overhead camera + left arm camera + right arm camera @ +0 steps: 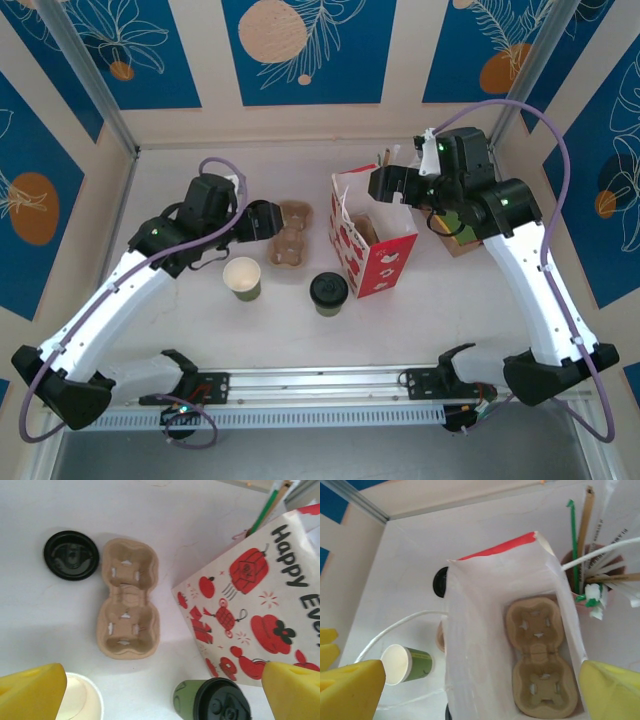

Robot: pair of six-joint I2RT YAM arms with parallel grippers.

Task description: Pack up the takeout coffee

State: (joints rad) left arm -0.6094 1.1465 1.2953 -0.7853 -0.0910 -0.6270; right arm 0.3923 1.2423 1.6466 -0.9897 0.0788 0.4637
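We judge the packing as barely begun. The takeout coffee (328,292) stands upright on the worktop (300,338) with its lid on, just beside the near corner of the red-and-white bag (385,262) and outside it. In the right wrist view, a cardboard cup carrier (540,655) lies at the bottom of the bag with its sockets empty. A second carrier (290,235), a lidless green cup (242,278) and a loose black lid (71,555) sit on the worktop. The left gripper (266,222) hangs by the second carrier, jaws wide and empty. The right gripper (392,185) hovers above the bag's mouth, equally wide and holding nothing. Grasping the coffee and lowering it into the bag remain to be done.
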